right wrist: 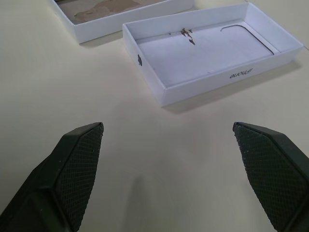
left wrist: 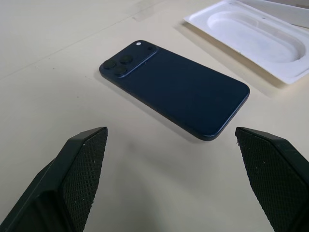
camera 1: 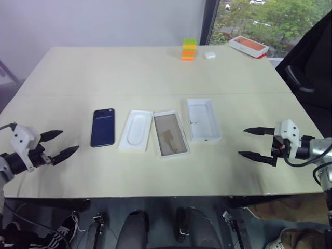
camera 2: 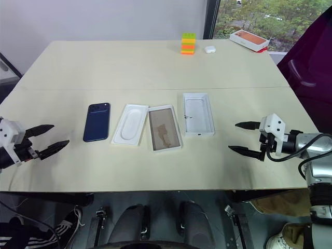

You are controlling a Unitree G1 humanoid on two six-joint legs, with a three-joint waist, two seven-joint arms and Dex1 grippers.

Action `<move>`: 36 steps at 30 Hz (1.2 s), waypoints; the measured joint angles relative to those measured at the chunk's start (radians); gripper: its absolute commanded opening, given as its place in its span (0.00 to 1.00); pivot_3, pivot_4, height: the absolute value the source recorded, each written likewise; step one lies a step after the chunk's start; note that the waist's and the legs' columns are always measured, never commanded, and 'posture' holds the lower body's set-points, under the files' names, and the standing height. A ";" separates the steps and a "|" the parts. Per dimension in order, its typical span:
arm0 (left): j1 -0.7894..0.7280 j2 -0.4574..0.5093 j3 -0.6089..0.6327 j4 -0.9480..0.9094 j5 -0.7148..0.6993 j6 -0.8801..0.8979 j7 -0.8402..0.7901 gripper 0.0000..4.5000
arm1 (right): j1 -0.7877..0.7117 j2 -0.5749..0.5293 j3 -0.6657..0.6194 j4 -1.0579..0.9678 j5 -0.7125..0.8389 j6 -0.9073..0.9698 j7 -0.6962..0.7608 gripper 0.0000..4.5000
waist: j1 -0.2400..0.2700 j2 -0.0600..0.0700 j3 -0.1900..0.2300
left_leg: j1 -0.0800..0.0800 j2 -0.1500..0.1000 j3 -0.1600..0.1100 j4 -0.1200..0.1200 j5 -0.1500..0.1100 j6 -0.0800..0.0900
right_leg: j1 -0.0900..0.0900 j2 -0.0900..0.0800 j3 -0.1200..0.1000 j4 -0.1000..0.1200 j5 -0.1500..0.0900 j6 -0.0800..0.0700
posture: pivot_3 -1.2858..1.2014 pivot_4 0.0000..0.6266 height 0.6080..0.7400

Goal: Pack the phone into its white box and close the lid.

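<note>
The phone (camera 1: 102, 127) lies flat, camera side up, on the tabletop (camera 1: 155, 67), with a white insert (camera 1: 136, 129) between it and the white box (camera 1: 170, 134). Left gripper (camera 1: 58, 144) and right gripper (camera 1: 257, 143) both have fingers apart, empty. Risks: slim glossy phone slipping from the pinch, or landing in the insert or the lid (camera 1: 203, 120) instead.

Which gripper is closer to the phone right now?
Left. The left gripper hovers open just off the phone; the right gripper is past the white box and lid.

"iPhone" in grey, upside down, on the lid (right wrist: 212, 53) side wall.
</note>
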 measured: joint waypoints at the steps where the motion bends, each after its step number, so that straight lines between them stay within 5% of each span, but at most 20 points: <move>1: 0.000 0.000 0.000 0.000 0.000 0.000 0.000 0.99 | 0.000 0.000 0.000 0.000 -0.001 0.000 0.000 1.00 | 0.000 0.000 0.000 | 0.000 0.000 0.000 0.000 0.000 0.000 | 0.000 0.000 0.000 0.000 0.000 0.000 | 0.52 0.24 1.00; 36: -0.026 -0.022 -0.003 -0.135 -0.048 0.125 0.050 0.99 | -0.039 0.008 0.000 0.001 -0.001 0.013 0.017 1.00 | 0.000 0.000 0.000 | 0.000 0.000 0.003 0.000 0.000 0.000 | -0.001 0.001 0.003 0.001 0.001 0.000 | 0.52 0.24 1.00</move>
